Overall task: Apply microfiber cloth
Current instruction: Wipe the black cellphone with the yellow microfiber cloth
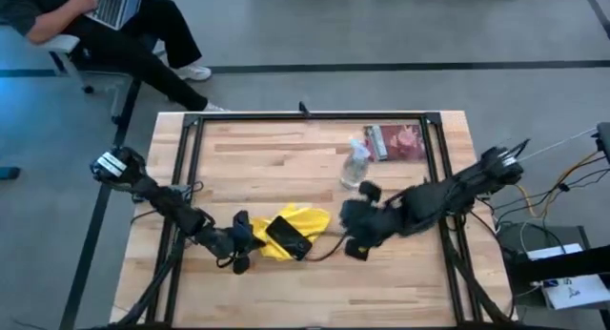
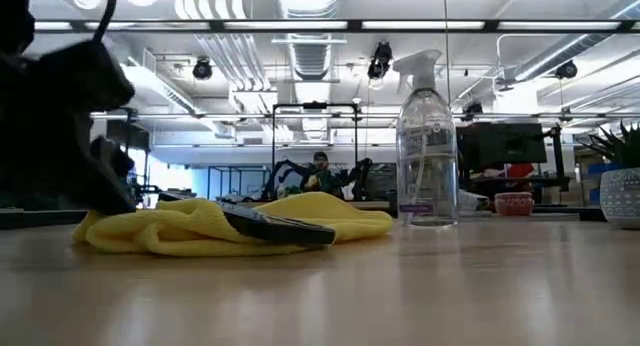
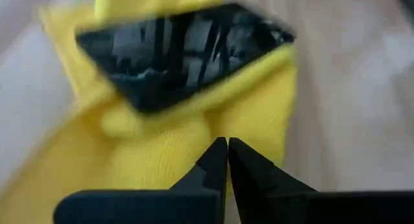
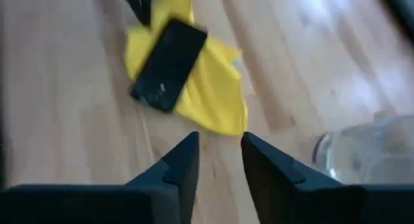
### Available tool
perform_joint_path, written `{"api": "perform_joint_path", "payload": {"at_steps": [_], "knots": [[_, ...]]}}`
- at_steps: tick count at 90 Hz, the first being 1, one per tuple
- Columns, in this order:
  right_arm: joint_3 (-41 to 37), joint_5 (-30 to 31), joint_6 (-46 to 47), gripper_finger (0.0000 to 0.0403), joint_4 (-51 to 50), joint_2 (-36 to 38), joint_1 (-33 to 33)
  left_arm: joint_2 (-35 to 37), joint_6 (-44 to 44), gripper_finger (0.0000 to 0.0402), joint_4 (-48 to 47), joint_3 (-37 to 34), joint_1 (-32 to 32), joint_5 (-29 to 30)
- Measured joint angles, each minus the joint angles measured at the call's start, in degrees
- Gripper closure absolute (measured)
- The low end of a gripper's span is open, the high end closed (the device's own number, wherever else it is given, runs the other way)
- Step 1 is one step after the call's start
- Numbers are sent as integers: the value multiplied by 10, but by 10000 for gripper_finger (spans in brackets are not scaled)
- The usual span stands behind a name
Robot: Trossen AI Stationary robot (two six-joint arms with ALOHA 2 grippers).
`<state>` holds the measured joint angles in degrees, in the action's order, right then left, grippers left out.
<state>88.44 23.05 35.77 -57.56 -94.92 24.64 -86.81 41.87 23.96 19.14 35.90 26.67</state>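
Observation:
The yellow microfiber cloth (image 1: 307, 218) lies crumpled on the wooden table, near its front middle. A black phone (image 1: 288, 237) rests flat on top of it, glass up (image 3: 181, 52). My left gripper (image 1: 246, 242) is shut, and its tips (image 3: 228, 145) are at the cloth's left part (image 3: 162, 153). To the right of the cloth is my right gripper (image 1: 351, 233), open (image 4: 220, 149) with nothing between its fingers. It points toward the cloth (image 4: 220, 88) and the phone (image 4: 169, 63). My left gripper has its shut fingertips (image 3: 217, 153) right at the cloth's left part, coming from the table's left. I cannot tell whether they touch it or have any fabric between them.
A clear spray bottle (image 1: 355, 166) stands upright behind the cloth, close to my right arm. A reddish packet (image 1: 396, 141) lies at the far right. Black frame rails (image 1: 186, 168) run along the table's sides. A seated person (image 1: 114, 25) is beyond the far left corner.

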Motion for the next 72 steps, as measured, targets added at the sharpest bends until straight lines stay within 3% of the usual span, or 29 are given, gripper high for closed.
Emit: {"api": "perform_joint_path", "payload": {"at_steps": [15,34,57,72], "knots": [[0,-6,22,396,12,-93,-15,-61,30,401,45,2,0,23],[0,-21,-17,401,106,-186,-60,-79,-26,401,52,1,-21,136],[7,-55,-68,403,147,-280,-123,-96,-63,401,52,1,-105,163],[11,-55,-99,403,158,-295,-147,-98,-110,401,54,0,-163,152]]}}
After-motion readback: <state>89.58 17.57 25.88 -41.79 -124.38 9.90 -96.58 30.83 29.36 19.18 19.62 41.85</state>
